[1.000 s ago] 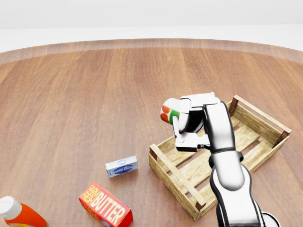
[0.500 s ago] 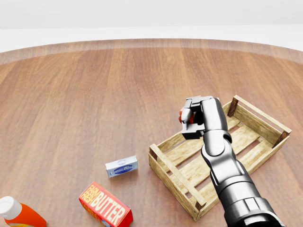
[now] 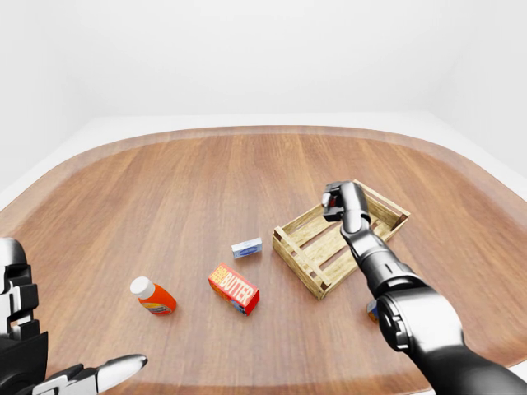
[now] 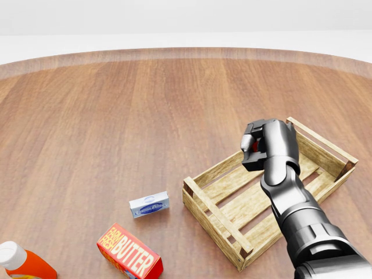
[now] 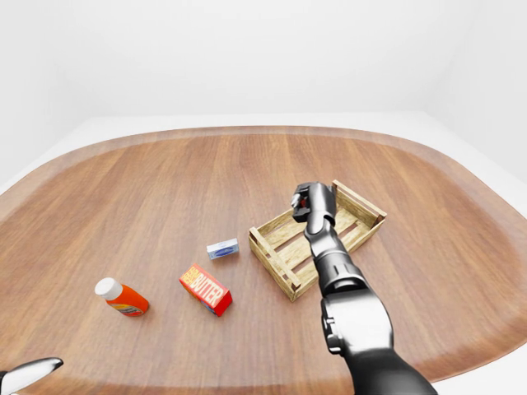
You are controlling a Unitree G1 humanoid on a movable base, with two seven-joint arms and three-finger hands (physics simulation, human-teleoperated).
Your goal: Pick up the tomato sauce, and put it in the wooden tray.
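Observation:
The tomato sauce (image 4: 254,145) shows only as a red sliver inside my right hand (image 4: 256,152), whose fingers are shut round it. The hand hangs over the upper middle of the wooden tray (image 4: 212,209), a slatted crate lying at an angle at the right of the head view. I cannot tell whether the can touches the slats. My left hand (image 3: 58,374) sits low in the bottom left corner of the left-eye view, far from the tray, with a finger stretched out and nothing in it.
A small blue-and-white box (image 4: 149,204) lies just left of the tray. Below it is a red butter box (image 4: 129,251), and an orange bottle with a white cap (image 4: 20,263) lies at the bottom left. The round wooden table's edge (image 3: 247,132) curves across the top.
My right hand has carried the can to the right, from beyond the tray's upper left rim to over the tray. The can's label, plain a second ago, is now hidden by the hand.

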